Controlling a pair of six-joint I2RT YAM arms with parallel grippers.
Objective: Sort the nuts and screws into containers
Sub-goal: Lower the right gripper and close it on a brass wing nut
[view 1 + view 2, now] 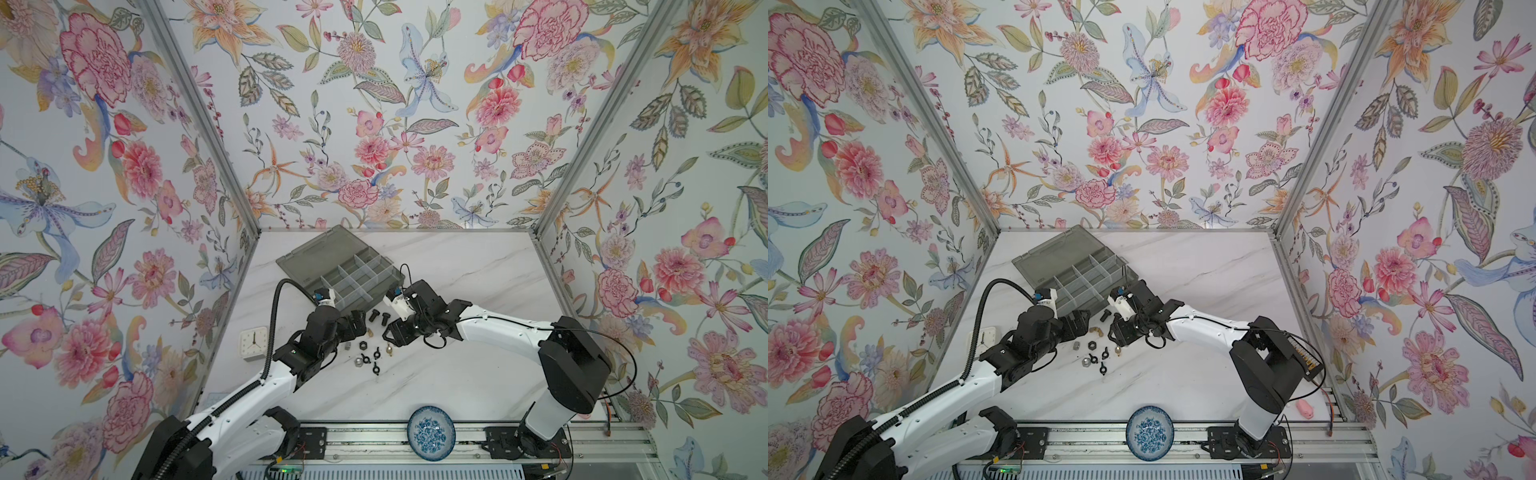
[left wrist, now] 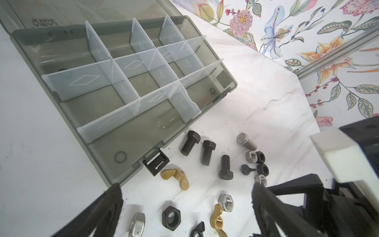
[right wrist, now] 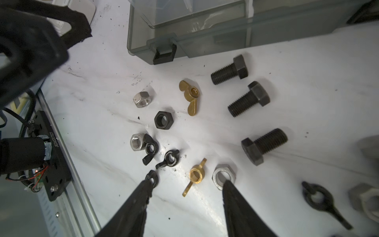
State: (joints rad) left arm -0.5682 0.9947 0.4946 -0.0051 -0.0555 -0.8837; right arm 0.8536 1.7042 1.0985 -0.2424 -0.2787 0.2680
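The grey organizer box (image 2: 114, 139) lies open, and what shows of its containers holds nothing. On the marble beside it lie three black screws (image 3: 249, 98) and a silver screw (image 2: 246, 141). Loose nuts are scattered around them: silver hex nuts (image 3: 141, 99), a black hex nut (image 3: 164, 120), black wing nuts (image 3: 168, 159) and a brass wing nut (image 3: 189, 96). My right gripper (image 3: 188, 181) is low over the pile, its jaws apart on either side of a second brass wing nut (image 3: 194, 176) without touching it. My left gripper (image 2: 185, 186) stands wide open above the nuts, holding nothing.
A blue-and-white dish (image 1: 411, 432) sits at the table's front edge on the rail. A small white clock (image 1: 254, 340) lies at the left, by the left arm. A pink object (image 1: 1305, 408) lies at the front right corner. Floral walls close in three sides.
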